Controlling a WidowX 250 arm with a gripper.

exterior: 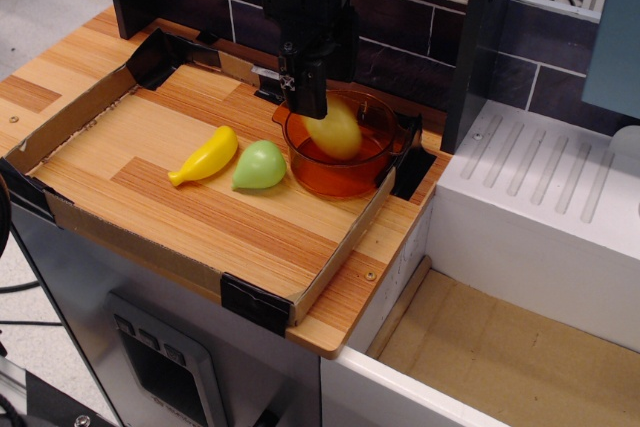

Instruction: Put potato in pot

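The dull mustard-yellow potato (336, 130) is falling into the see-through orange pot (340, 169), just below my fingertips and apart from them. My black gripper (318, 105) hangs straight down over the pot's left half, with its jaws open and nothing between them. The pot stands at the back right corner of the wooden tray (190, 209).
A bright-yellow banana (205, 157) and a light-green pear-shaped piece (259, 166) lie just left of the pot. The tray has raised cardboard walls. A dark brick wall stands behind. A white drainer (540, 187) and a sink lie to the right.
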